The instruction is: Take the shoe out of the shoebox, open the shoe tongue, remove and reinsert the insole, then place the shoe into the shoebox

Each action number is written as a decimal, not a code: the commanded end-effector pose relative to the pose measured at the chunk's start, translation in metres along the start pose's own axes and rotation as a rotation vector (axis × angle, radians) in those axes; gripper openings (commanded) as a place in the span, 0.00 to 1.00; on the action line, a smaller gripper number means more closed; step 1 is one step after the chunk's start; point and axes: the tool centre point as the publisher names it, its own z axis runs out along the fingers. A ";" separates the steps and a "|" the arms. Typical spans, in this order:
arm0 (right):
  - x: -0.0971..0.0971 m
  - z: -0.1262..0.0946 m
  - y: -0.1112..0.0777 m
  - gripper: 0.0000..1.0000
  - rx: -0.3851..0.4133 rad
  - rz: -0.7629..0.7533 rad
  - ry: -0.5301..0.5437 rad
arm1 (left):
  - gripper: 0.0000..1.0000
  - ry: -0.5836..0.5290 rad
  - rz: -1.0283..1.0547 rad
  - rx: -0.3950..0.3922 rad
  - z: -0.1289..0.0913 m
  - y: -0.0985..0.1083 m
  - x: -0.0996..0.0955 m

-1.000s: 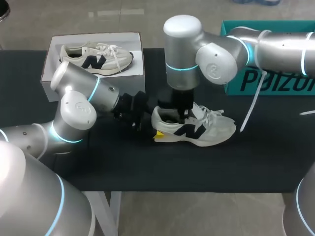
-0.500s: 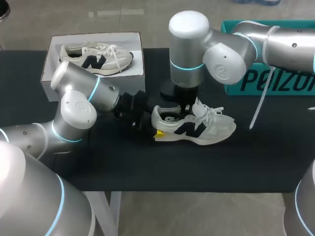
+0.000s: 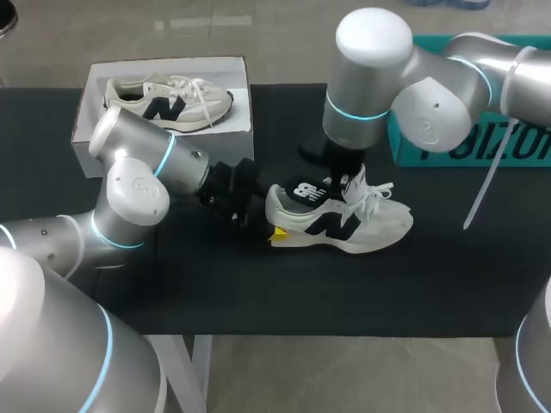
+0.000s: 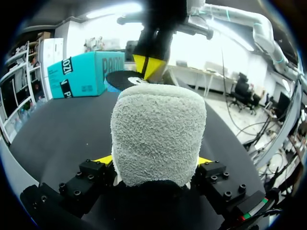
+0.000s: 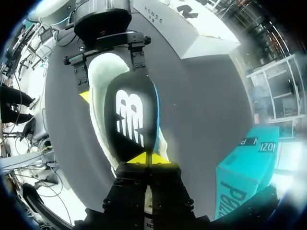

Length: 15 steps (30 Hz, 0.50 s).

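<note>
Head camera sits high behind the arms, tilted down, far enough back to take in the whole black table (image 3: 448,284): shoe (image 3: 340,224), white shoebox (image 3: 241,77), teal box (image 3: 534,146). Left wrist camera is down low, pressed right up against the shoe's heel, facing level across the tabletop towards the teal box. Right wrist camera hangs close above, staring straight down on the insole (image 5: 130,120). All three share the shoe, and each wrist view catches the other arm's tool: right gripper (image 4: 147,67) ahead, left gripper (image 5: 109,72) below.
</note>
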 end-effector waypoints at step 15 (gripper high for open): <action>-0.022 -0.023 0.048 0.00 -0.214 -0.041 -0.072 | 0.00 0.002 -0.001 -0.002 0.002 0.001 -0.002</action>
